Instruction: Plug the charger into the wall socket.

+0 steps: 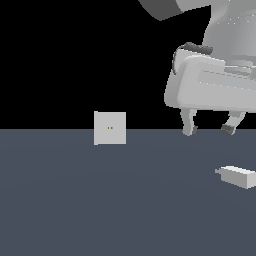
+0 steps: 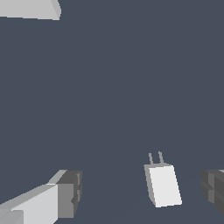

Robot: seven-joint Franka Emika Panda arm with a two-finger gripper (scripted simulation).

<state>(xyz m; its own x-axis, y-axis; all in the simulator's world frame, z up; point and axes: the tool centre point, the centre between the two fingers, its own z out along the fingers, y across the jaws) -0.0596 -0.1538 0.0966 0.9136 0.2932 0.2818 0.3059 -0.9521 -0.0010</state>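
The charger (image 1: 239, 176) is a small light-grey block lying flat on the dark floor at the exterior view's right, its narrow stub pointing toward the exterior view's left. In the wrist view the charger (image 2: 163, 183) shows two thin prongs at one end. My gripper (image 1: 209, 127) hangs open in the air above the charger, not touching it. Both fingertips (image 2: 70, 192) appear in the wrist view, with the charger between them but nearer one side. The wall socket (image 1: 110, 128) is an upright light-grey square plate with two tiny yellowish holes, standing well off toward the exterior view's left.
A dark blue-grey floor (image 1: 100, 200) spreads under everything, with black background behind it. A light-grey edge, the wall socket (image 2: 30, 9), shows at a corner of the wrist view.
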